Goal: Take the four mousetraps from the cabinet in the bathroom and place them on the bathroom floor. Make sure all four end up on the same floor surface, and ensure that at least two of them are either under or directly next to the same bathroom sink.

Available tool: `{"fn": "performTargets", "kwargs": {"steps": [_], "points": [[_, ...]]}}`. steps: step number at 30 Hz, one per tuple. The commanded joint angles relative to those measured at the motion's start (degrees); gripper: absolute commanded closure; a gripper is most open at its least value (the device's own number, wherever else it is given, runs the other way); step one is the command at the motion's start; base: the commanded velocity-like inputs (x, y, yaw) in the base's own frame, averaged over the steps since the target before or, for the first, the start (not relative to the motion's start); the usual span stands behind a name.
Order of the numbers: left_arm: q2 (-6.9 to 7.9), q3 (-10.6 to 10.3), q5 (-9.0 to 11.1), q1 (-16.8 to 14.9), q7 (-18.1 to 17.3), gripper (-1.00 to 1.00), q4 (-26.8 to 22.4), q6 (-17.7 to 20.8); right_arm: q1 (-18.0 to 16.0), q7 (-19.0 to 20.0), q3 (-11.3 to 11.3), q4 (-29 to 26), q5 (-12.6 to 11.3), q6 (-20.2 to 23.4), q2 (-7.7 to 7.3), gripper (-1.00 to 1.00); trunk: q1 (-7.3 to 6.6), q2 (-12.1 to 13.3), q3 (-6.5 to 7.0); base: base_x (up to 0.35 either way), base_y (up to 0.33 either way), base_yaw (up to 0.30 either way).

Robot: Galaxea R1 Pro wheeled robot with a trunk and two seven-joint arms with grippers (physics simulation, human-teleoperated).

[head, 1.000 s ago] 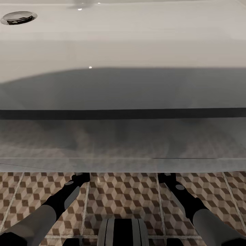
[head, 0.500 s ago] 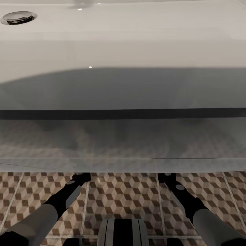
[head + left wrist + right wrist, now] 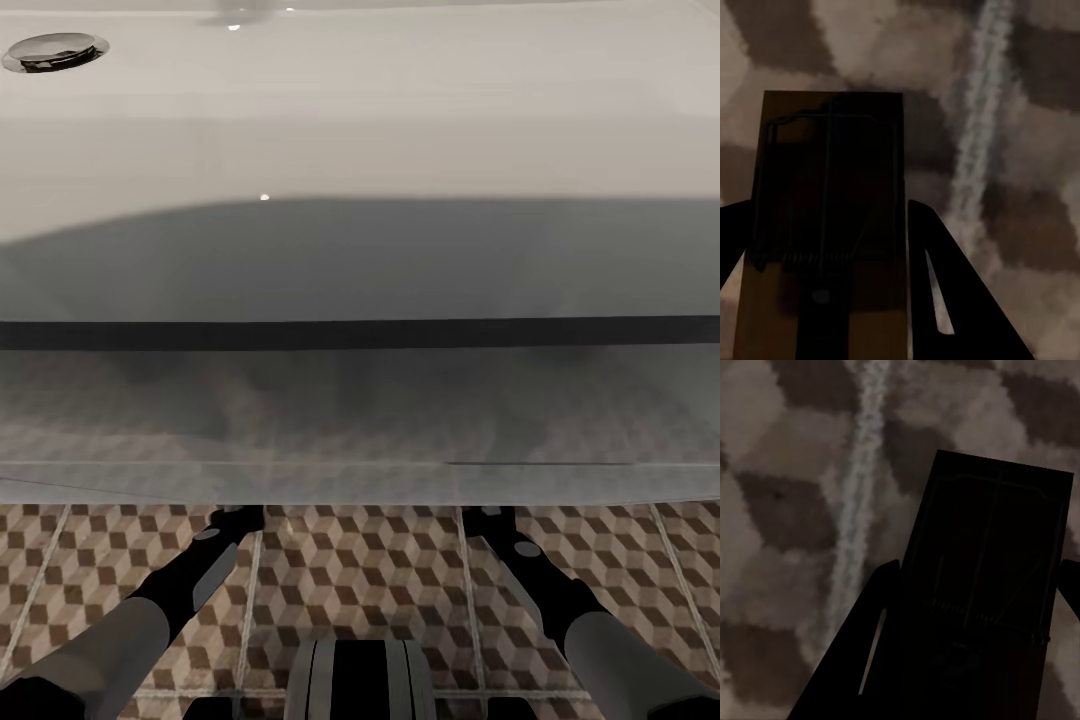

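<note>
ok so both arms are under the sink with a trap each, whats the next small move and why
Probably open the fingers and let go: each wrist view shows a mousetrap between dark fingers, close over the tiled bathroom floor, arms reaching beneath the sink.

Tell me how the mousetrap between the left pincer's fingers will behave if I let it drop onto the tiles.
The mousetrap is a flat wooden board, so it should be stiff and land flat, not roll. It looks thin, probably light, and might slide on the smooth bathroom floor. Its wire bar looks delicate.
</note>
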Motion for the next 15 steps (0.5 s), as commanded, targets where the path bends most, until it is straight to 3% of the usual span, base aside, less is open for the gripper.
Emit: {"fn": "performTargets", "kwargs": {"steps": [1, 7, 12, 15], "points": [[0.04, -0.5, 0.1, 0.0, 1.1, 1.00, -0.2, 0.3, 0.0, 0.2, 0.3, 0.1, -0.7, -0.3, -0.06, 1.00, -0.01, 0.0, -0.03, 0.000, 0.000, 0.000], [0.02, -0.5, 0.0, 0.0, 1.9, 1.00, -0.1, 0.2, 0.0, 0.2, -0.5, 0.1, -0.8, -0.3, -0.06, 1.00, -0.01, 0.0, -0.03, 0.000, 0.000, 0.000], [-0.05, -0.5, -0.1, 0.0, 1.9, 1.00, -0.1, 0.2, 0.0, 0.5, -5.7, 0.2, -0.7, -0.4, -0.06, 1.00, -0.01, 0.0, -0.03, 0.000, 0.000, 0.000], [-0.09, -0.5, -0.1, 0.0, 1.9, 1.00, -0.1, 0.2, 0.0, 0.6, -7.0, 0.2, -0.6, -0.4, -0.06, 1.00, -0.01, 0.0, -0.03, 0.000, 0.000, 0.000]]}}
